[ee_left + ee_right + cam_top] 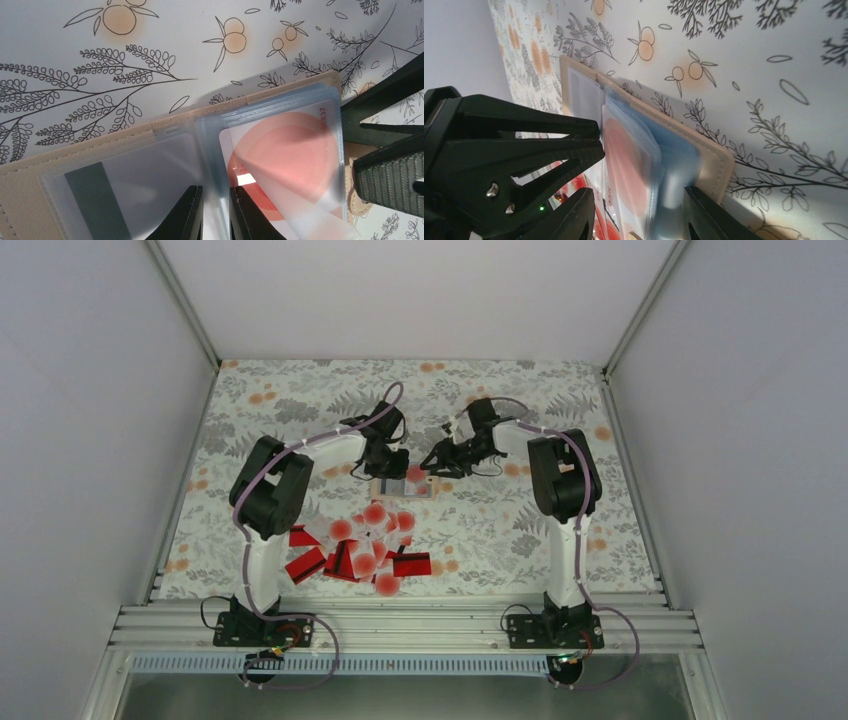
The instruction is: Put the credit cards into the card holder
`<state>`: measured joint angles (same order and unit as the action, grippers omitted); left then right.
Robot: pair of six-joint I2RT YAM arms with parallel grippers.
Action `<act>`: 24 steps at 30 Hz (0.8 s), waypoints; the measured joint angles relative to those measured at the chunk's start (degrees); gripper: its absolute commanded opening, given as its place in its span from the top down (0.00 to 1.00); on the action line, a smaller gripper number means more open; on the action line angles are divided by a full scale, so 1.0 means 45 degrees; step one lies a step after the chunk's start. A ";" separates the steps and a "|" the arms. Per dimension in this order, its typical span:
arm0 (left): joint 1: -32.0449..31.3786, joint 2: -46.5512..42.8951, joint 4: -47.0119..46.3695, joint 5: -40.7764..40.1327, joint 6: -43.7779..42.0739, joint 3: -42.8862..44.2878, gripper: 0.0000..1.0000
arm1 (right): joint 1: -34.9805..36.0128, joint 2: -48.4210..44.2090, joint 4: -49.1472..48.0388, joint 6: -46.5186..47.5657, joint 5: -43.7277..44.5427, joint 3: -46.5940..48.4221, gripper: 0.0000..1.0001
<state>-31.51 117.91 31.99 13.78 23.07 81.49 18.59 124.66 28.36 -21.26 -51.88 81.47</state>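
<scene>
The tan card holder (402, 488) lies open on the floral table, its clear sleeves fanned up. In the left wrist view a white credit card with a red dot (287, 160) sits inside a sleeve, and a dark-striped card (92, 200) shows in the left sleeve. My left gripper (216, 212) is shut on a thin plastic sleeve near the holder's spine. My right gripper (639, 212) is part open at the holder's right edge. More credit cards (360, 552), red ones and white ones with red dots, lie in a pile near the arm bases.
The two grippers (385, 462) (440, 462) stand close together over the holder, the left one's black fingers (524, 145) right beside the right one's. White walls enclose the table on three sides. An aluminium rail (400, 625) runs along the near edge.
</scene>
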 measured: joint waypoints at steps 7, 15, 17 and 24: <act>-0.0034 0.0024 -0.0010 0.0010 0.0005 0.0010 0.88 | 0.0117 -0.0321 0.0801 0.0267 0.1064 0.0248 0.55; -0.0034 0.0024 0.0000 0.0005 0.0010 0.0015 0.88 | 0.0117 -0.0651 0.0903 0.0301 0.1132 0.0277 0.55; -0.0034 0.0024 0.0044 -0.0005 0.0010 0.0044 0.88 | 0.0121 -0.0651 0.0899 0.0282 0.1088 0.0306 0.55; 0.0029 -0.0194 0.0738 -0.0155 0.0010 0.0087 0.88 | 0.0155 -0.0646 0.0879 0.0204 0.0845 0.0311 0.55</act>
<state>-31.38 117.03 35.31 13.08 23.11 81.89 19.29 121.75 32.32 -20.34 -48.07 82.87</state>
